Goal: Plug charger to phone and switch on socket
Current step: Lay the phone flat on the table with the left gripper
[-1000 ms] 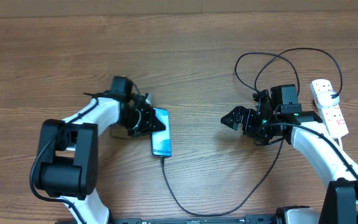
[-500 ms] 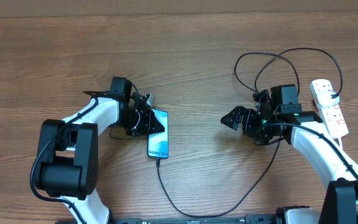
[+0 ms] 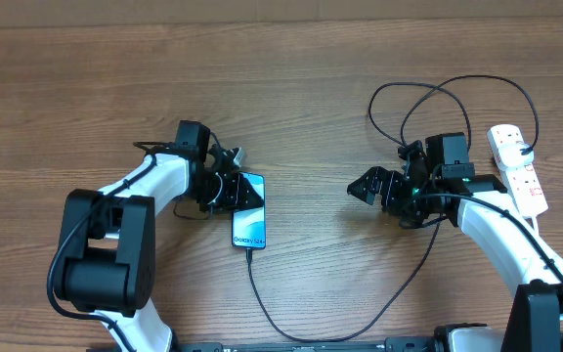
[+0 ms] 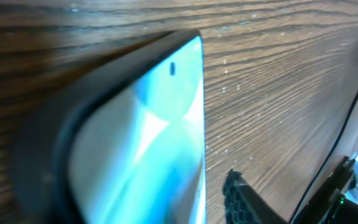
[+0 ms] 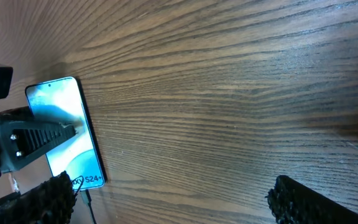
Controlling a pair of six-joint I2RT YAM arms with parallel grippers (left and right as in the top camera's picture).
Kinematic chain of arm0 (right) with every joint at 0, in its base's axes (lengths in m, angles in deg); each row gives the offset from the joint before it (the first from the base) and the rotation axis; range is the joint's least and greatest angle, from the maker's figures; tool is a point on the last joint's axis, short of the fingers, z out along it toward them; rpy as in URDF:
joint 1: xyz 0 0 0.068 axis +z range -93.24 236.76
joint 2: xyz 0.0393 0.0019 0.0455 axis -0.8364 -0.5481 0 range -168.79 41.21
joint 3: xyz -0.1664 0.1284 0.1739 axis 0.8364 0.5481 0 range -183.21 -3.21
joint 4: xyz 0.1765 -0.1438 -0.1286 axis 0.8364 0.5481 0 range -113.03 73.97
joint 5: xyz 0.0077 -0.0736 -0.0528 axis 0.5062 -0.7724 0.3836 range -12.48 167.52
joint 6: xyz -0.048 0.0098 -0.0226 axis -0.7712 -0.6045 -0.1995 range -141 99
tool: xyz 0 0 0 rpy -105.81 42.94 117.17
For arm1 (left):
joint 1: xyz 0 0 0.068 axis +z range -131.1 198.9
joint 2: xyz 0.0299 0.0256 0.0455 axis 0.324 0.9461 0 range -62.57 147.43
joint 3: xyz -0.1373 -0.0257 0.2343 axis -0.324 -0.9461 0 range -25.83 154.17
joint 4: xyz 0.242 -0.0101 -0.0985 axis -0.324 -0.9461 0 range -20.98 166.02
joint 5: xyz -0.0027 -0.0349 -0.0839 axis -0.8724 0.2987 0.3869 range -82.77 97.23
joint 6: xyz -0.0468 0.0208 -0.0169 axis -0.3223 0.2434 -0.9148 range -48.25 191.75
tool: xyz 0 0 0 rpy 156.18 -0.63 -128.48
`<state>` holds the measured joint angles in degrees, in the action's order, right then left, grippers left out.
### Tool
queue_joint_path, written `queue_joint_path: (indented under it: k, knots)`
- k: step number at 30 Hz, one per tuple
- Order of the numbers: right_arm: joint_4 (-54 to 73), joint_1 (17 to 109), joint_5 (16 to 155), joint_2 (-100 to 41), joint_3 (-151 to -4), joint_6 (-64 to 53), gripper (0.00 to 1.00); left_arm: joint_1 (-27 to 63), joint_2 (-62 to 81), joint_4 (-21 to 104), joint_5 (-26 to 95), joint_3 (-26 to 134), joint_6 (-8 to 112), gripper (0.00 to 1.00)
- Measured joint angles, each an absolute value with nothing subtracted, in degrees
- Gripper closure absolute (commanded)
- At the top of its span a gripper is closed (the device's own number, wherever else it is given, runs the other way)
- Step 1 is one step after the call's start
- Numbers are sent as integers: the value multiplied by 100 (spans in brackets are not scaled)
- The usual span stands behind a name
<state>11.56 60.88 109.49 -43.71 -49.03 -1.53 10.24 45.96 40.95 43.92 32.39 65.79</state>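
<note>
Wood counter. Socket at right edge, black plug in. Phone left of centre, screen up, charger joined at near end. Left hand clamped on phone's far-left edge. Right hand wide open, empty.

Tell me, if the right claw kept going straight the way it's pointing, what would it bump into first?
Likely the phone, held by the left gripper. The right gripper faces it over bare table; height is hard to judge.
</note>
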Motion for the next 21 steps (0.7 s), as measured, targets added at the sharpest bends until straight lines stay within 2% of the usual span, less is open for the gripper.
queue_joint_path:
  k: [21]
  knots:
    - [1156,6088,10947,-4371,-4903,-155,0,1024,4552,4056,4477,3239,6579,48]
